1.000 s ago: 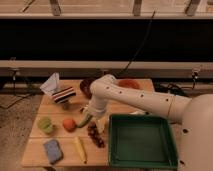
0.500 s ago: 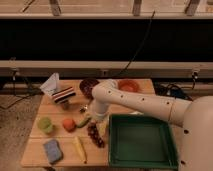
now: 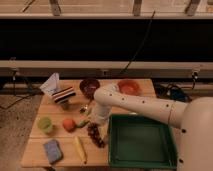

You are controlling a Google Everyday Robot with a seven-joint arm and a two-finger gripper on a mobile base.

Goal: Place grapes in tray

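Note:
The grapes (image 3: 95, 135), a small dark red-purple bunch, lie on the wooden table just left of the tray. The tray (image 3: 142, 119) is a large green rectangle at the table's front right, with nothing in it. My gripper (image 3: 92, 118) hangs from the white arm's bent wrist, just above and behind the grapes, close to the small green cucumber (image 3: 82, 123). The arm reaches in from the right, across the tray's back edge.
An orange round fruit (image 3: 68, 124) and a green cup (image 3: 45, 124) sit at the left. A blue sponge (image 3: 51, 150) and a yellow item (image 3: 80, 148) lie at the front. A maroon bowl (image 3: 90, 86), an orange bowl (image 3: 129, 87) and a striped bag (image 3: 60, 91) stand at the back.
The arm's wrist has sunk a little lower and forward toward the grapes. The objects on the table have not moved.

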